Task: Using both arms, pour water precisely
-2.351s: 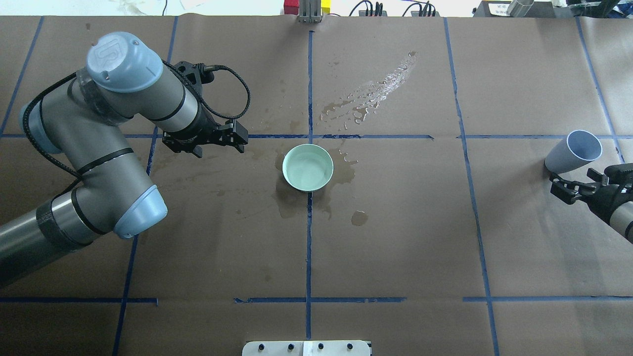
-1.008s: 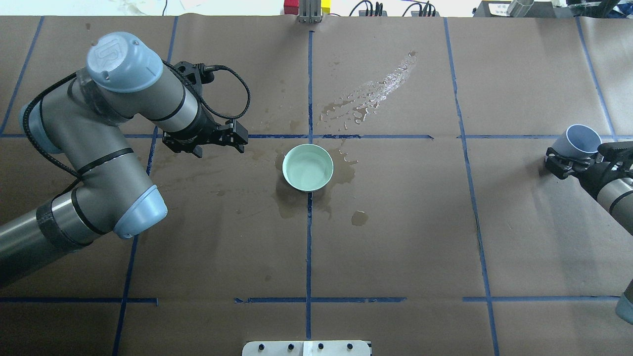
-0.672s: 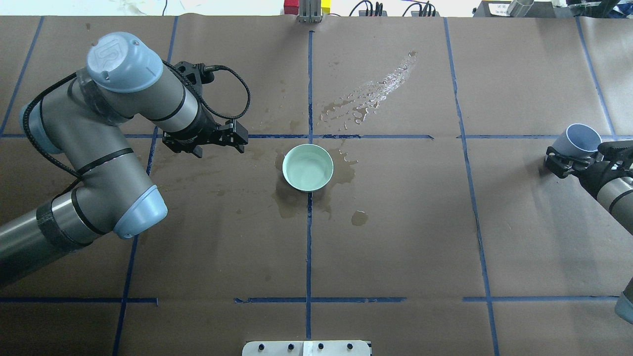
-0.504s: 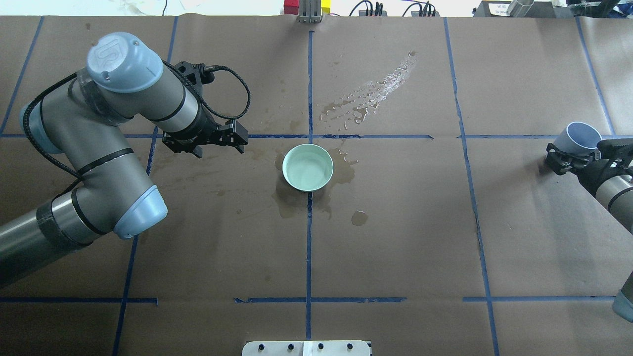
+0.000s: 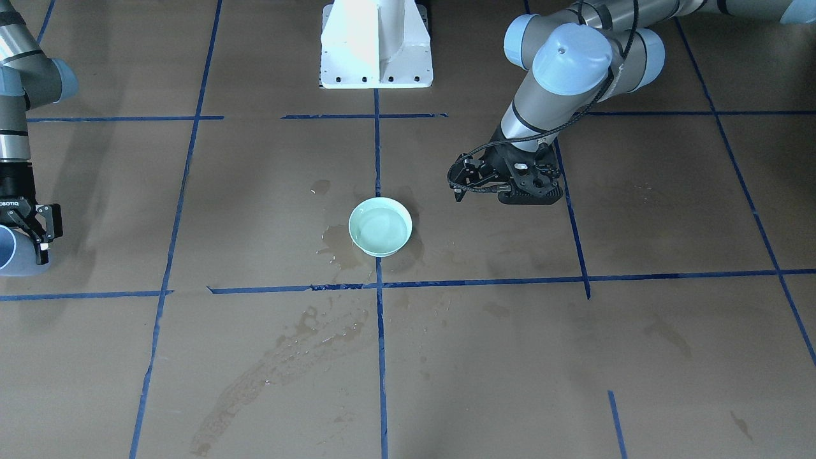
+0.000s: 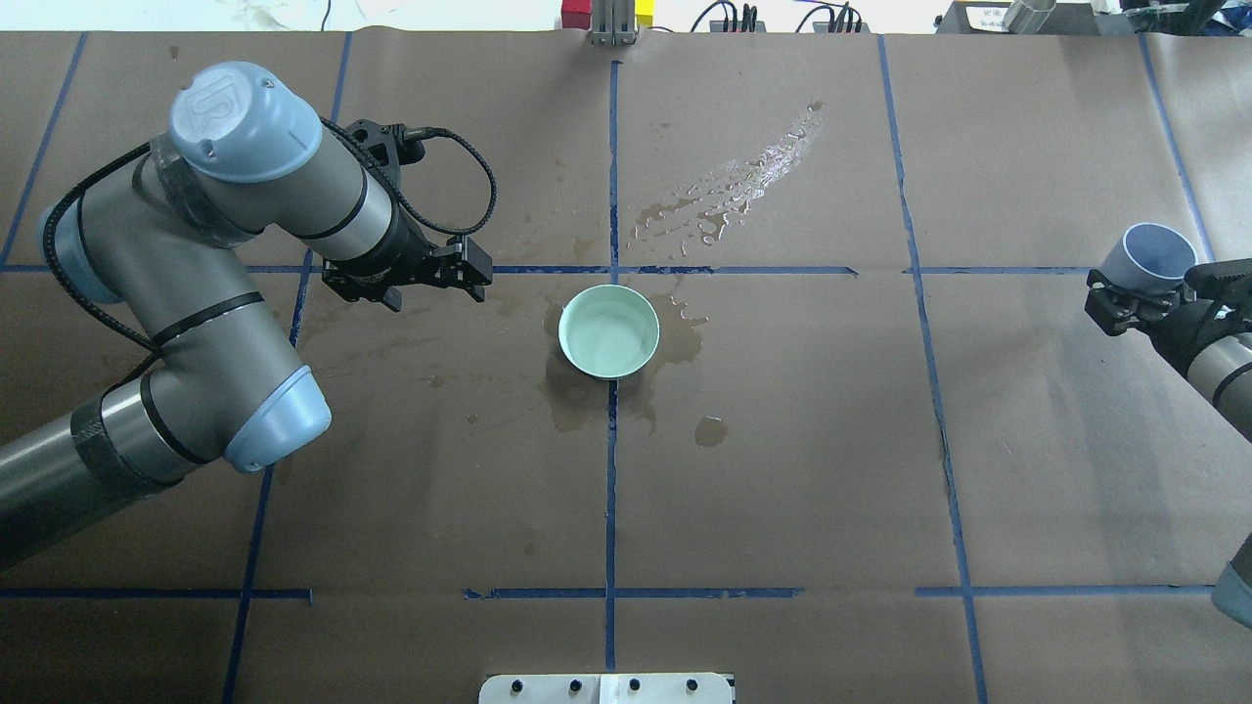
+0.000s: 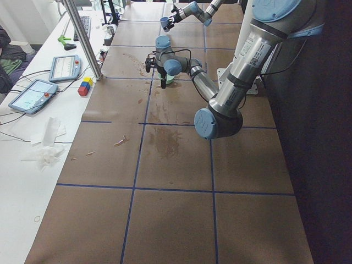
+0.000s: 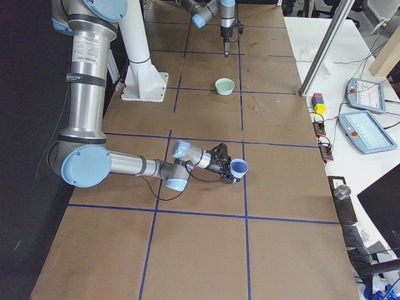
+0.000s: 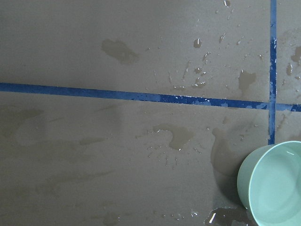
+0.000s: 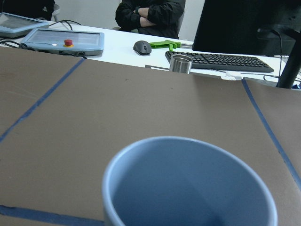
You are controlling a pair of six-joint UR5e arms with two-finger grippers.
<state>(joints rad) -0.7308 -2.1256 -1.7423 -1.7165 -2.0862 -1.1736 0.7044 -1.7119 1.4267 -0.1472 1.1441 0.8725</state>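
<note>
Your right gripper (image 6: pixel 1152 293), clamped on the blue cup (image 6: pixel 1154 256), has the bowl (image 6: pixel 608 330) well to its left; the left gripper (image 6: pixel 435 286), spread empty, hangs nearer.

- Table (image 6: pixel 782 469): brown paper, a grid of blue tape (image 6: pixel 610 508), darker wet blotches (image 6: pixel 577 401).
- Bowl (image 6: pixel 608 330): mint green.
- Cup (image 6: pixel 1146 258): pale blue.
- My left arm (image 6: pixel 196 293) and right arm (image 6: pixel 1223 370): grey, pale blue caps.

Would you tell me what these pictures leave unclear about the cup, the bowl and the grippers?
- Bowl: the depth of its water is too faint to judge overhead.
- Cup: its bottom is cut off by the right wrist view's lower edge, so its contents are unseen.
- Left gripper: nothing unclear; its fingers are spread open.
</note>
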